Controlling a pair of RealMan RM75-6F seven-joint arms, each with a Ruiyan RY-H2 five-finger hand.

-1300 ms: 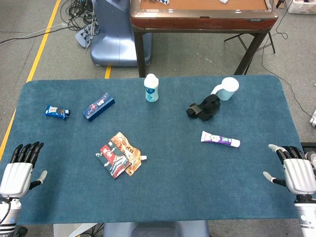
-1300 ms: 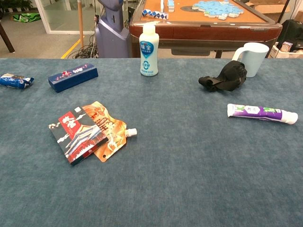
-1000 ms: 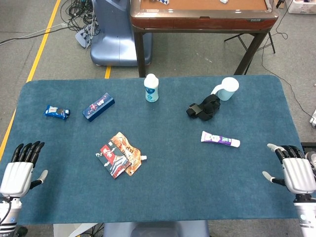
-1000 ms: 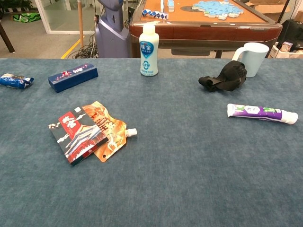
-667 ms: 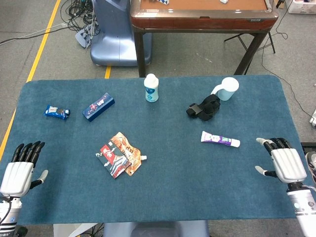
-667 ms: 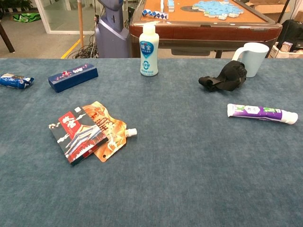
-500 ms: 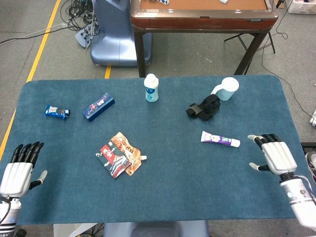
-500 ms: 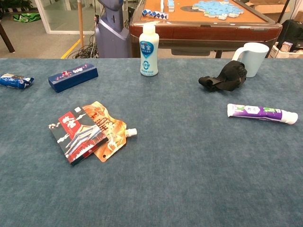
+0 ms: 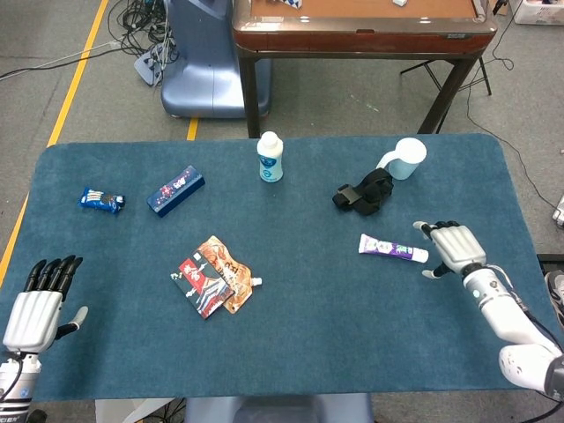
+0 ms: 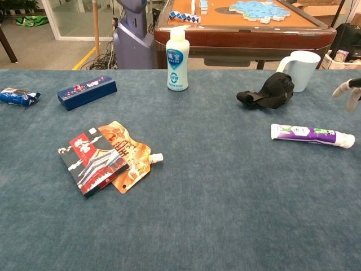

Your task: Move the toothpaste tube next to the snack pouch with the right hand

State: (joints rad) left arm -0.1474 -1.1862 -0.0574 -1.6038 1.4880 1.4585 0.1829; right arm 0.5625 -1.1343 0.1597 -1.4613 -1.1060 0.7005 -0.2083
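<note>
The white and purple toothpaste tube [image 9: 393, 248] [image 10: 312, 135] lies flat on the blue table, right of centre. My right hand [image 9: 452, 246] [image 10: 350, 89] hovers just right of its cap end, fingers apart and holding nothing; the chest view catches only its fingertips at the right edge. The orange snack pouch [image 9: 232, 267] [image 10: 127, 153] with a white spout lies left of centre, partly under a red and black box [image 9: 201, 284] [image 10: 91, 162]. My left hand [image 9: 35, 308] hovers open at the table's near left corner.
A white bottle [image 9: 270, 157] [image 10: 177, 59] stands at the back. A black strap bundle [image 9: 363, 192] [image 10: 268, 91] and a white mug [image 9: 404, 158] [image 10: 300, 69] sit behind the tube. A dark blue box [image 9: 175, 190] [image 10: 87, 92] and a blue wrapper [image 9: 100, 201] [image 10: 18, 96] lie far left.
My right hand has moved from the table's near right edge forward and leftward to just beside the tube's cap end. The left hand and the objects stayed put.
</note>
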